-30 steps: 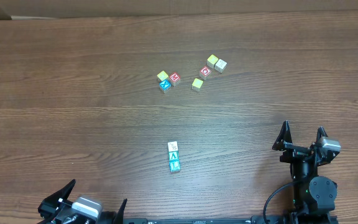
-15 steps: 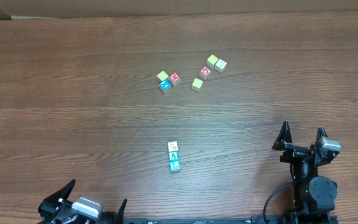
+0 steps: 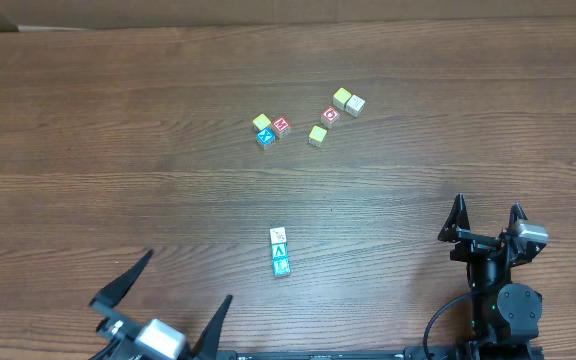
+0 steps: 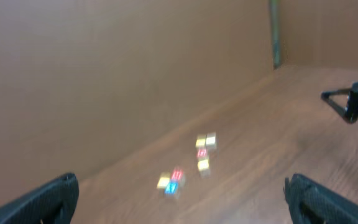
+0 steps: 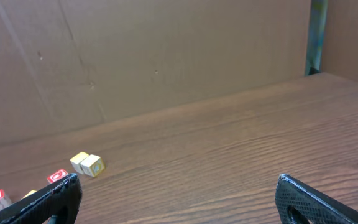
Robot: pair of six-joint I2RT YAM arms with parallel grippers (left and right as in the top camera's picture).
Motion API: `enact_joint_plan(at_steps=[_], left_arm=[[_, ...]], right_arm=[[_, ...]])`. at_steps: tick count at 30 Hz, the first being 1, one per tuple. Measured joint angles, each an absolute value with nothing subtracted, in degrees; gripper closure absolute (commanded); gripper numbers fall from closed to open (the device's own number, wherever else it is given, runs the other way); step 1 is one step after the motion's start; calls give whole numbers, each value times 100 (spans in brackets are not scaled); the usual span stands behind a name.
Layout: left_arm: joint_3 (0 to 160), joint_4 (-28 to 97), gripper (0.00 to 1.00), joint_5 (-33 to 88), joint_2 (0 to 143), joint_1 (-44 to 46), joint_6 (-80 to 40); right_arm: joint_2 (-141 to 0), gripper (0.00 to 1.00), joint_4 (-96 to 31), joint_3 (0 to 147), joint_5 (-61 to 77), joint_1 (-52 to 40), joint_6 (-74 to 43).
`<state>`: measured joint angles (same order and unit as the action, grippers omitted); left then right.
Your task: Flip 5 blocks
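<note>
Near edge, left side: left gripper (image 3: 190,275), fingers spread wide, holding nothing. Near edge, right side: right gripper (image 3: 486,203), fingers apart too, empty. Between them on wooden table (image 3: 88,150): row of three blocks (image 3: 279,250), touching, white then two teal. Farther back: seven loose blocks (image 3: 317,135), yellow, red, blue, cream, well apart from both grippers.

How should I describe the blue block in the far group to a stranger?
On the wooden table, skip the near row of three and find the scattered blocks farther away. In their left trio, the blue block sits beside a yellow block and a red block; only it is blue.
</note>
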<state>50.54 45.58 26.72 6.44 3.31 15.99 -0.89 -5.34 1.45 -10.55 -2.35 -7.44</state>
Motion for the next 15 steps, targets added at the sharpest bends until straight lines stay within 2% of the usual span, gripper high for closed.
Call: enact_joint_plan(at_steps=[4, 6, 10, 15], left_arm=[[3968, 3271, 0, 2825, 307, 338, 895], [3446, 2805, 0, 2602, 191, 338, 156], [2641, 2600, 0, 1592, 121, 349, -1918], [2005, 2386, 0, 414, 123, 543, -3380]], right_arm=[[-89, 0, -534, 145, -1050, -233, -746], [-89, 0, -537, 145, -1052, -235, -746], [-86, 0, -537, 145, -1050, -235, -746], [-84, 0, -537, 145, -1050, -233, -744]])
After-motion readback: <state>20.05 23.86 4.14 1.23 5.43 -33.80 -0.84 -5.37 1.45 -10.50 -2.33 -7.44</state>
